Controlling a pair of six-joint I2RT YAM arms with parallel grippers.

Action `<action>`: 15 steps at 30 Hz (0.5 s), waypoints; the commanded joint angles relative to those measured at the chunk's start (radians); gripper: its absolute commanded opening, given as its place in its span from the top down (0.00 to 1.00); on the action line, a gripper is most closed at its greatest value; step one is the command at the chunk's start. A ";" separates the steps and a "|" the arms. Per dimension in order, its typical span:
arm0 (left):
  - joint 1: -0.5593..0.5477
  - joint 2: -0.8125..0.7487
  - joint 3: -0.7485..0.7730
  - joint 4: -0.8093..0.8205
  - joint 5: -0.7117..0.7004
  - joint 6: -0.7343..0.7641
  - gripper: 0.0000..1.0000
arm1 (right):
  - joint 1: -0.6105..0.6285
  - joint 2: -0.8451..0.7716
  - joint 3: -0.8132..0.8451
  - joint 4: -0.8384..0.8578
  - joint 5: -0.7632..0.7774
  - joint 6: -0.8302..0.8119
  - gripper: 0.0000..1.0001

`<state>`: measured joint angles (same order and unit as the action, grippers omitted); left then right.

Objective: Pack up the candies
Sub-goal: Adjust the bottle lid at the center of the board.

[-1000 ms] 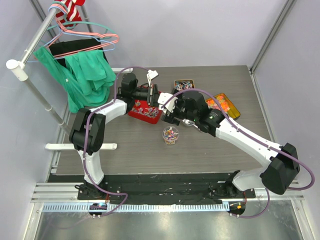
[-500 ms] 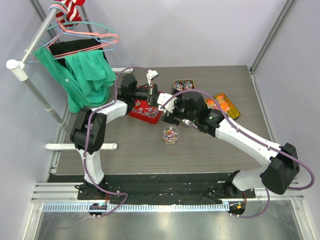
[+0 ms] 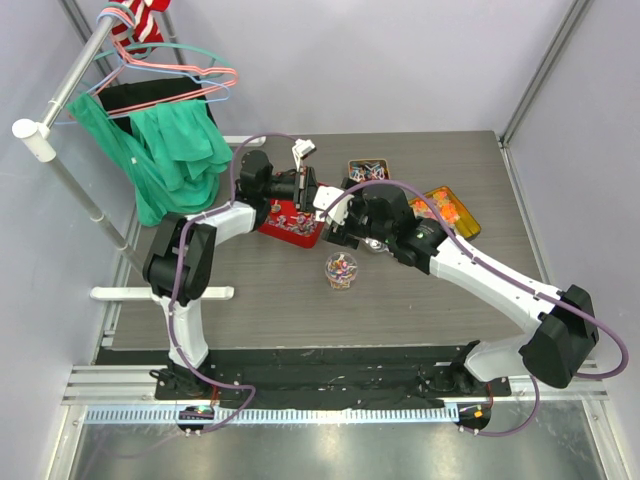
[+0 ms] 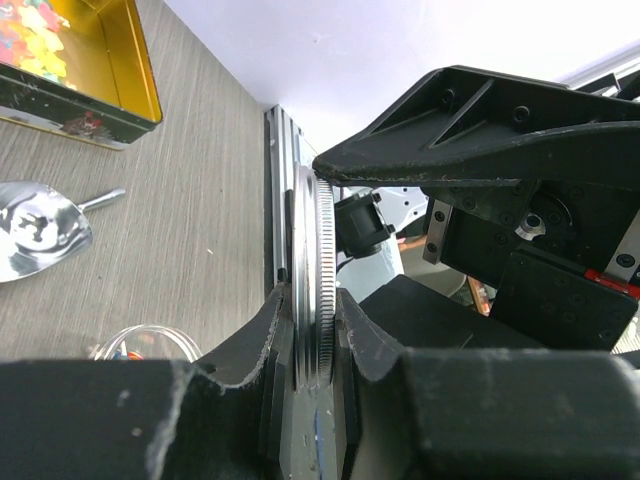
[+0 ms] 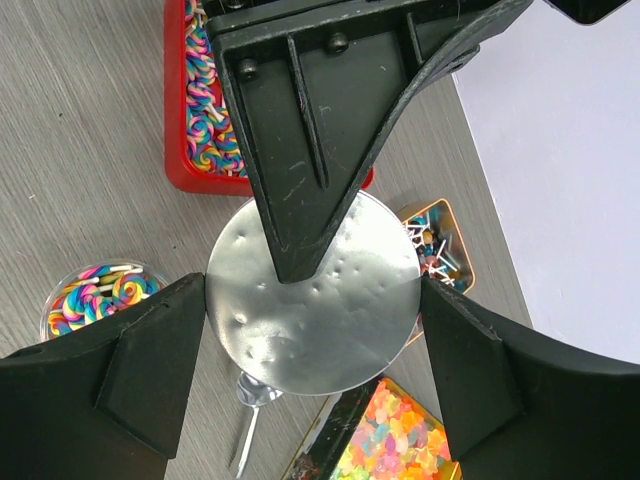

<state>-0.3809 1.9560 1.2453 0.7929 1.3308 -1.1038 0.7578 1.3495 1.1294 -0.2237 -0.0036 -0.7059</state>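
Candies (image 3: 290, 216) are sitting in the red tray (image 3: 300, 238) right by your left gripper (image 3: 312, 192), and more are filling the jar (image 3: 341, 270) near your right gripper (image 3: 335, 226). On the left wrist view, you are clamping the round lid (image 4: 322, 290) edge-on. On the right wrist view, your right fingers (image 5: 150, 360) are flanking that lid's rim; you cannot tell whether they are pressing it.

Quick count: three candy containers, so one red tray (image 3: 283, 221), one small tin (image 3: 368, 168), one gold tin (image 3: 452, 210). Plus one clear cup (image 3: 341, 270), one silver lid (image 5: 312, 295), one metal scoop (image 4: 40, 228).
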 commanded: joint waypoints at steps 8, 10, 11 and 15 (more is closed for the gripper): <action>0.052 -0.035 0.000 0.109 -0.010 -0.024 0.90 | 0.011 -0.019 0.010 0.014 -0.001 0.005 0.37; 0.071 -0.052 0.009 0.095 -0.016 -0.015 0.88 | 0.009 -0.024 0.009 0.009 0.036 0.003 0.37; 0.091 -0.057 0.011 0.091 -0.019 -0.010 0.87 | 0.011 -0.030 0.007 0.007 0.039 0.005 0.37; 0.134 -0.095 0.019 0.016 -0.041 0.045 0.80 | 0.003 -0.036 0.004 0.007 0.041 0.014 0.37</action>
<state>-0.3408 1.9415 1.2411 0.8257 1.3437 -1.1183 0.7643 1.3495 1.1294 -0.1772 0.0021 -0.7059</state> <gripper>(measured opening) 0.204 0.860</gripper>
